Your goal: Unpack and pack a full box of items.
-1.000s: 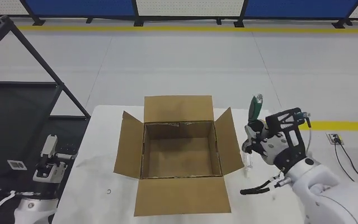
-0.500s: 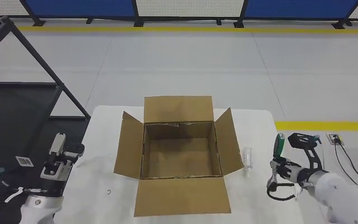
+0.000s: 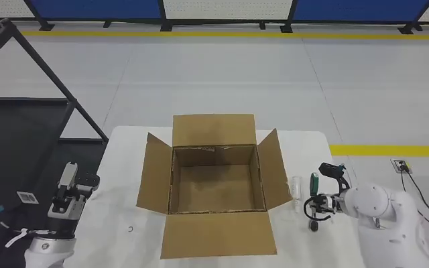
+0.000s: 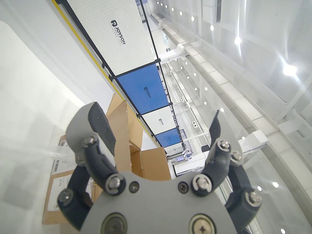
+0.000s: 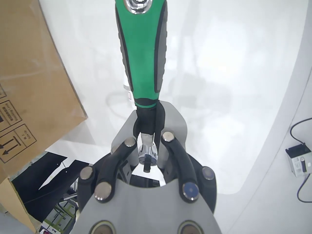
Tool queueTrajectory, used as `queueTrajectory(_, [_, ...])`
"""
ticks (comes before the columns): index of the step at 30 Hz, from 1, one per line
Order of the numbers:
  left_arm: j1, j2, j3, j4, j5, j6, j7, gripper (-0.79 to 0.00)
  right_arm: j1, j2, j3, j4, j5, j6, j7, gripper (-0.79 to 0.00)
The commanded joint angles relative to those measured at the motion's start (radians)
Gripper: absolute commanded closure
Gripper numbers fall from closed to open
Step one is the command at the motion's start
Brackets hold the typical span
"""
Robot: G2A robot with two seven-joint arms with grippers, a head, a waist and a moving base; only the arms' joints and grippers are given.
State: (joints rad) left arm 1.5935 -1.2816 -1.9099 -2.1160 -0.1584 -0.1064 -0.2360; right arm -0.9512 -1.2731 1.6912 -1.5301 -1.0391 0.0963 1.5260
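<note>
- A pale grey floor (image 3: 221,74) is crossed by a yellow line (image 3: 201,33) at the far side.
- Blue and white partition panels (image 3: 94,8) are set behind that line.
- A black rack (image 3: 33,134) is placed beside the white counter (image 3: 308,144).
- Bright ceiling lights (image 4: 290,70) are seen overhead.

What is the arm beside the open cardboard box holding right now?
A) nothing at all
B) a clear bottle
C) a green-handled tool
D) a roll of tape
C: the right arm's fingers are shut on the green-handled tool, while the clear bottle lies loose nearby.
</note>
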Motion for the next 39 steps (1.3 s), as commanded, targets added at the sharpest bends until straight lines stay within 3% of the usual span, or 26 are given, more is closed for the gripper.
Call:
queueTrajectory(1, [0.005,0.000,-0.001,-0.002,0.001,-0.003,-0.002,-0.785,0.014,0.003,-0.009,0.030,-0.029,0.026,0.000,0.000])
queueTrajectory(11, [0.021,0.001,0.001,-0.014,0.010,-0.014,-0.001,-0.785,0.072,0.016,-0.025,0.196,-0.038,0.042,-0.051,0.000])
queueTrajectory(12, [0.021,0.001,0.001,-0.015,0.010,-0.014,0.000,-0.785,0.078,0.017,-0.028,0.208,-0.034,0.038,-0.056,-0.068])
queueTrajectory(14, [0.022,0.002,0.003,-0.018,0.014,-0.016,0.000,-0.785,0.086,0.020,-0.028,0.232,-0.029,0.033,-0.063,-0.077])
queueTrajectory(17, [0.023,0.002,0.004,-0.020,0.018,-0.016,0.002,-0.785,0.097,0.024,-0.029,0.259,-0.017,0.023,-0.069,-0.215])
queueTrajectory(19, [0.022,0.002,0.005,-0.021,0.018,-0.017,0.003,-0.785,0.100,0.026,-0.032,0.271,-0.012,0.022,-0.074,-0.188])
queueTrajectory(24, [0.020,0.003,0.006,-0.023,0.022,-0.015,0.003,-0.785,0.092,0.033,-0.034,0.263,0.001,0.027,-0.086,-0.249])
queueTrajectory(26, [0.019,0.004,0.006,-0.023,0.023,-0.017,0.001,-0.785,0.077,0.035,-0.029,0.230,0.006,0.036,-0.098,-0.259])
queueTrajectory(28, [0.017,0.004,0.007,-0.022,0.025,-0.018,0.001,-0.785,0.047,0.038,-0.016,0.170,0.023,0.043,-0.114,-0.320])
queueTrajectory(32, [0.013,0.005,0.008,-0.020,0.028,-0.024,0.001,-0.785,-0.058,0.042,0.035,-0.028,0.073,0.077,-0.173,-0.397])
queueTrajectory(34, [0.012,0.005,0.009,-0.020,0.027,-0.025,0.003,-0.785,-0.120,0.042,0.057,-0.148,0.115,0.080,-0.213,-0.542])
queueTrajectory(35, [0.011,0.005,0.009,-0.019,0.027,-0.026,0.004,-0.785,-0.152,0.042,0.070,-0.202,0.139,0.075,-0.236,-0.739])
queueTrajectory(36, [0.011,0.005,0.009,-0.018,0.026,-0.027,0.004,-0.785,-0.183,0.042,0.079,-0.253,0.160,0.063,-0.255,-0.785])
queueTrajectory(39, [0.010,0.005,0.009,-0.016,0.022,-0.028,0.010,-0.785,-0.266,0.041,0.101,-0.395,0.233,0.016,-0.326,-0.785])
